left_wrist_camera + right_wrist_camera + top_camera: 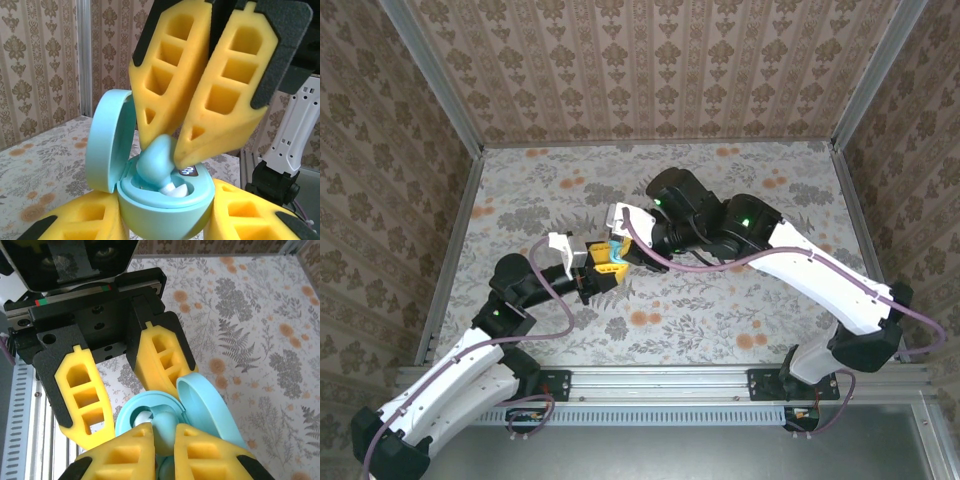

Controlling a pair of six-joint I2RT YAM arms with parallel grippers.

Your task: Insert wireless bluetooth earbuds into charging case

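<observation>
A teal charging case (165, 212) with its lid (107, 145) swung open sits between the yellow foam fingers of my left gripper (167, 222), which is shut on it. From above, my right gripper (168, 150) is shut on a teal earbud (156, 162) that is tilted, with its white tip (176, 190) down in the case's well. In the right wrist view the earbud (162, 422) is pinched by my right gripper (163, 431) over the case (127, 416), with the lid (205, 405) to the right. From the top camera, both grippers meet at the case (617, 262), mid-table.
The floral tablecloth (720, 310) lies under both arms. Patterned walls and a metal frame (455, 230) enclose the table. The right arm (800, 265) reaches in from the right, and the left arm (510, 300) from the near left.
</observation>
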